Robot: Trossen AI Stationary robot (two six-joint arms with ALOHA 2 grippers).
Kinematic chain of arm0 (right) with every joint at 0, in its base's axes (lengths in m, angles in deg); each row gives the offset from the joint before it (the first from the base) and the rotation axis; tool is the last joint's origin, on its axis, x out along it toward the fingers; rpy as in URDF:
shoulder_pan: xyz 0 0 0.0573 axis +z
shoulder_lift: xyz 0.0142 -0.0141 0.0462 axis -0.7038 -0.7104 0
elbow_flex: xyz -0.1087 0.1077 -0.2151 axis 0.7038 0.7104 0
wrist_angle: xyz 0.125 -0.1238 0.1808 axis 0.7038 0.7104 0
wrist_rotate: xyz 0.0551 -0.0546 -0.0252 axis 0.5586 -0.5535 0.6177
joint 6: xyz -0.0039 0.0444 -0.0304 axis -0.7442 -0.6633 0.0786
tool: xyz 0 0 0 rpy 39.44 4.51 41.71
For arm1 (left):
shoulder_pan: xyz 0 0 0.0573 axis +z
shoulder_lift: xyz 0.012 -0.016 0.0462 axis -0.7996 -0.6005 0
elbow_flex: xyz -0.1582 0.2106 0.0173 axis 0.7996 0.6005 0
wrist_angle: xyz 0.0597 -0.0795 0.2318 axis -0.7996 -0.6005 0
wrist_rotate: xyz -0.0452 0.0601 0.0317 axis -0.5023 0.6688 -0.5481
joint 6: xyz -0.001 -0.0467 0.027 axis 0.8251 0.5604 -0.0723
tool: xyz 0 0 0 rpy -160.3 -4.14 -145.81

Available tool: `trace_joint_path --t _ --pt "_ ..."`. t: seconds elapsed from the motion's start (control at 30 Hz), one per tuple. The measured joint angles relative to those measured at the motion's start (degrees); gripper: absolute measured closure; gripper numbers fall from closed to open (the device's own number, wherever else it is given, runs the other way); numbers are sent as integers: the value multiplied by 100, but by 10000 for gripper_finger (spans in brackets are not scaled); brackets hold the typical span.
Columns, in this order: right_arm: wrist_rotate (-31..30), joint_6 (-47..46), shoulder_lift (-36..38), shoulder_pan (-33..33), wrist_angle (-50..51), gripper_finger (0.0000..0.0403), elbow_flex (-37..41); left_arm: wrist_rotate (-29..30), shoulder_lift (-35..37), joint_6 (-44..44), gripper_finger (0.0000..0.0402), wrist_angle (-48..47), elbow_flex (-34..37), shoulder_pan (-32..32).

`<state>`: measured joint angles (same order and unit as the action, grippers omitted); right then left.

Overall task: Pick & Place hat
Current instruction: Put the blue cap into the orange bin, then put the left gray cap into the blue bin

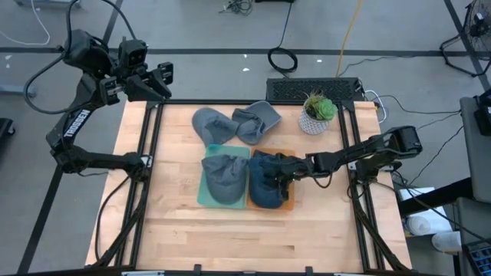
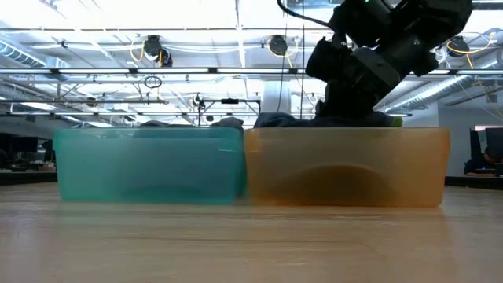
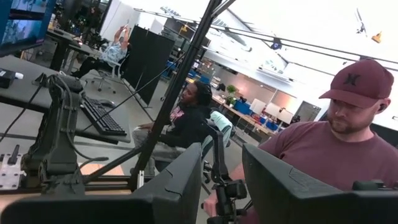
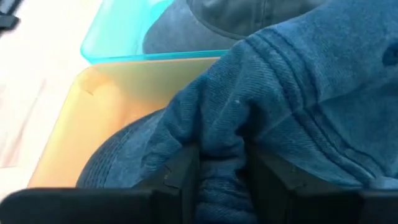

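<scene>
A dark blue hat (image 1: pixel 266 182) lies in the orange bin (image 1: pixel 290 201), which stands right of a teal bin (image 1: pixel 202 195) holding a grey hat (image 1: pixel 223 175). My right gripper (image 4: pixel 222 180) reaches into the orange bin from the table's right side and is shut on the blue hat. In the low view it hangs over the orange bin (image 2: pixel 346 169). Two more grey hats (image 1: pixel 212 123) (image 1: pixel 258 121) rest on the bare table behind the bins. My left gripper (image 1: pixel 163 77) is raised over the table's far left corner, open, with nothing between its fingers (image 3: pixel 186 180). My right gripper pinches a raised fold of the blue hat's cloth (image 4: pixel 221 163) between its two fingers (image 4: pixel 181 179), several layers bunched together. The fingers come slanting down from the table's right side. The rest of the hat lies in the orange bin.
A potted plant (image 1: pixel 317 113) stands at the table's far right, with a black keyboard (image 1: pixel 314 89) behind it. Bare wood lies in front of the bins toward the near edge (image 1: pixel 245 245). People sit in the room beyond, seen in the left wrist view.
</scene>
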<state>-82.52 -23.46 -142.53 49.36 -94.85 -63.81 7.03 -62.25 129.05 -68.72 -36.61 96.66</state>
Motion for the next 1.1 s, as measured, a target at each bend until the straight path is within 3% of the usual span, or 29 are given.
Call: trace_joint_path --t 0.2,0.57,0.73,0.9,1.1 --pt "110 89 400 -107 67 291 22 0 0 -7 279 0 0 0" --pt "-490 -124 1809 -127 30 254 20 2 0 -388 279 -43 0 15" --pt "-490 -675 2253 -125 -802 227 18 262 11 -1067 280 -980 -2 192" --pt "-701 -1003 2526 -116 -2010 203 15 1331 126 -2621 280 -2764 -4 396" --pt "-784 -1060 2685 -117 -3338 187 15 3560 159 -4088 280 -4977 -4 581"
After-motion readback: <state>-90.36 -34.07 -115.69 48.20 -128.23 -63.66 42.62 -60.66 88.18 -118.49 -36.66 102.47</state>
